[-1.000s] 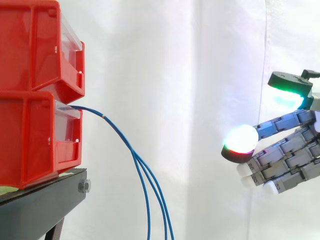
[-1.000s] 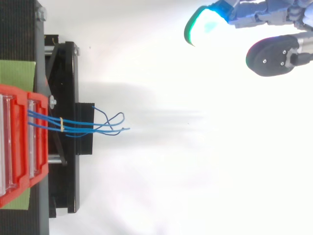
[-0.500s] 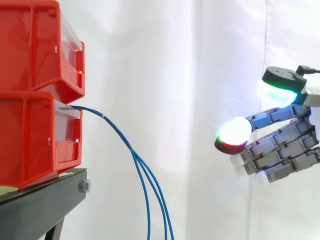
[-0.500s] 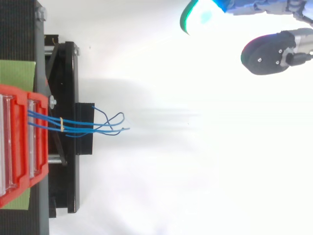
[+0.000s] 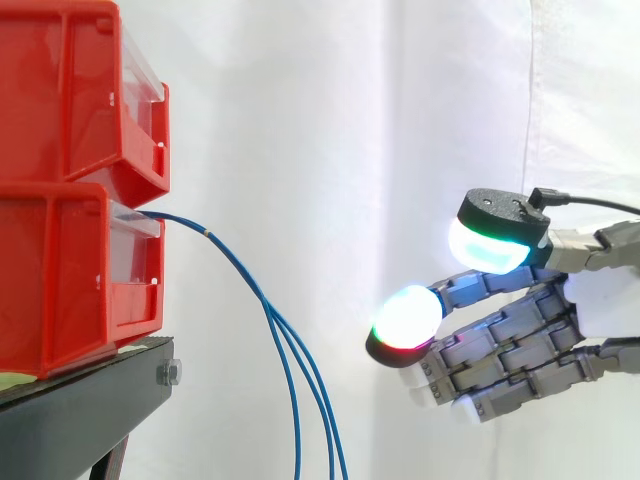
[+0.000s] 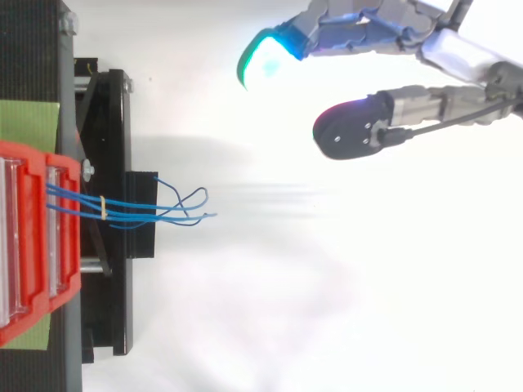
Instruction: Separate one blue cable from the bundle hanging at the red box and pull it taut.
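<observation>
We see two red bins stacked at the left of the side view, an upper red plastic bin [image 5: 70, 90] sitting on a lower red plastic bin [image 5: 60, 285], both carried by a black metal stand [image 5: 90, 415] in front of a white curtain [image 5: 330, 130]. A bundle of thin blue cables [image 5: 250, 283] leaves the front lip of the lower bin, arcs down to the right and separates into three strands that run out of the bottom edge.

From above, we see the cables cross the stand, tied by a small yellowish band [image 6: 103, 206], with their loose ends fanned out just past the stand's edge. A green mat [image 6: 29, 122] lies under the bins.

The hand [image 5: 520, 335] reaches in from the right, well apart from the cables. Its fingers [image 5: 407, 318] are stretched towards the bins and hold nothing. The thumb is set wide above them, with a cyan-green pad, and the nearest fingertip glows white with a red and green rim. In the top view the hand [image 6: 384, 24] sits off to one side of the line of the cables.
</observation>
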